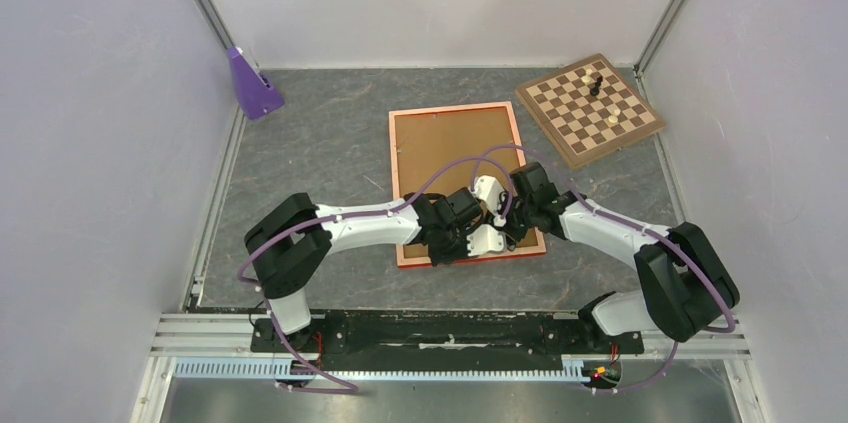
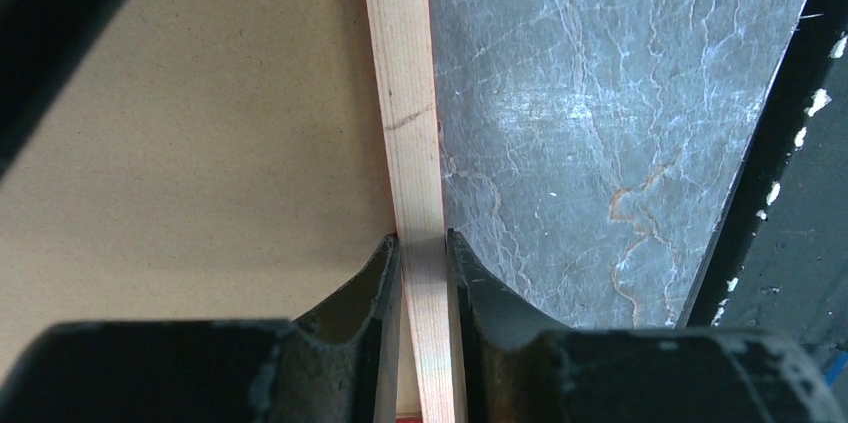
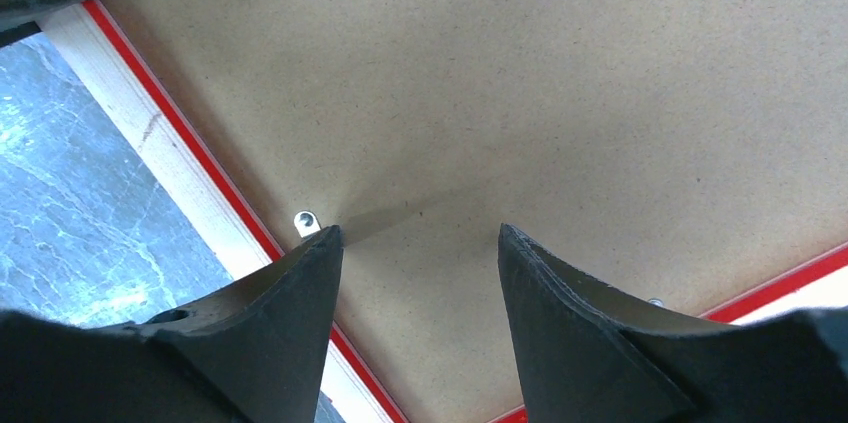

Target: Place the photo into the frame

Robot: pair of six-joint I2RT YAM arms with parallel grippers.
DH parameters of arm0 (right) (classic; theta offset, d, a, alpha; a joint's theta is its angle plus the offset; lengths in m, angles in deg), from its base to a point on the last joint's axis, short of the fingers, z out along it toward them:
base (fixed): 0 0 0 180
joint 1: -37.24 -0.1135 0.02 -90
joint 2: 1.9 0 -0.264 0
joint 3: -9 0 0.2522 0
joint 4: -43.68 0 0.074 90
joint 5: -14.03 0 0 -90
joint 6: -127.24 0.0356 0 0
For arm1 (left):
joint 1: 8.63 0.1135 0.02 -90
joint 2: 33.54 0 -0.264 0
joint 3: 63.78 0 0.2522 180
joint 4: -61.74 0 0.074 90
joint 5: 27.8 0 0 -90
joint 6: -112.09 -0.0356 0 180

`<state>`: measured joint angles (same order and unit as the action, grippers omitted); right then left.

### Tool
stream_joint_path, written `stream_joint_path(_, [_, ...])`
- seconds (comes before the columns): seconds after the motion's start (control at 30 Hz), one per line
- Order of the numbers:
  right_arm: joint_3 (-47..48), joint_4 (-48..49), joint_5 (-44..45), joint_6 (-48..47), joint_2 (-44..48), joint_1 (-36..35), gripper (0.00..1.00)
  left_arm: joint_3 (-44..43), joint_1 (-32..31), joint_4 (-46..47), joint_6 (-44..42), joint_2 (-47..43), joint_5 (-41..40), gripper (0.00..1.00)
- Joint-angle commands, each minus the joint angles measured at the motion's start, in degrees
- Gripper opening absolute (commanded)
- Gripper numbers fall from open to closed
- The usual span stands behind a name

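Looks down on a grey veined table (image 1: pixel 300 153) with two arms reaching in from the near edge. Shows the frame (image 1: pixel 450 108), thin and orange-red, lying flat and back-up at the middle of the table, with its long sides running away from the arms. Shows a plain brown board (image 1: pixel 445 148) filling the frame inside its rails. Finds both wrists crowded together over the frame's near end.

From the left wrist, shows the left gripper (image 2: pixel 422 240) clenched on the frame's near rail. Places one black finger (image 2: pixel 375 273) on the board side and the other on the table side, both tight against the pale wood.

From the right wrist, shows the right gripper (image 3: pixel 420 231) with jaws apart and nothing between them, tips poised over the board near a corner of the frame. Places the fingertip nearer the rail just beside a small metal clip (image 3: pixel 305 221) at the board's edge. Cannot tell whether the tips touch the board.

Sets a chessboard (image 1: pixel 590 108) at the far right corner, turned at an angle, well apart from the frame, with one black piece and a few pale ones on it. Puts a purple wedge (image 1: pixel 252 83) in the far left corner, against the wall.
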<state>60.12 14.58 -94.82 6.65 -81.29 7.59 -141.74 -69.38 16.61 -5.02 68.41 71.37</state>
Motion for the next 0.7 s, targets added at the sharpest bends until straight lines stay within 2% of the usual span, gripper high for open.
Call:
stream_joint_path(0.0, [-1.2, -2.5, -9.0, -1.1, 0.3, -0.5, 0.62, 3.8, -0.3, -1.0, 1.8, 3.8, 0.0, 0.02])
stream_joint_path(0.1, [-1.4, -2.5, -9.7, -1.2, 0.6, -0.5, 0.62, 4.3, -0.3, -1.7, 0.5, 3.6, -1.0, 0.02])
stream_joint_path(0.2, [-0.8, -1.2, -5.3, -0.1, 1.6, -0.4, 0.63, 5.0, -0.5, -4.2, -2.4, 2.6, -1.6, 0.02])
stream_joint_path(0.47, [5.8, 1.0, 3.2, 3.0, 2.0, 2.0, 0.66, 8.8, -0.5, -12.0, -12.9, -4.1, -10.7, 0.02])
stream_joint_path(0.67, [12.3, 3.1, -0.5, 4.5, -1.7, 2.9, 0.67, 13.6, -0.5, -11.7, -19.5, -8.2, -14.2, 0.02])
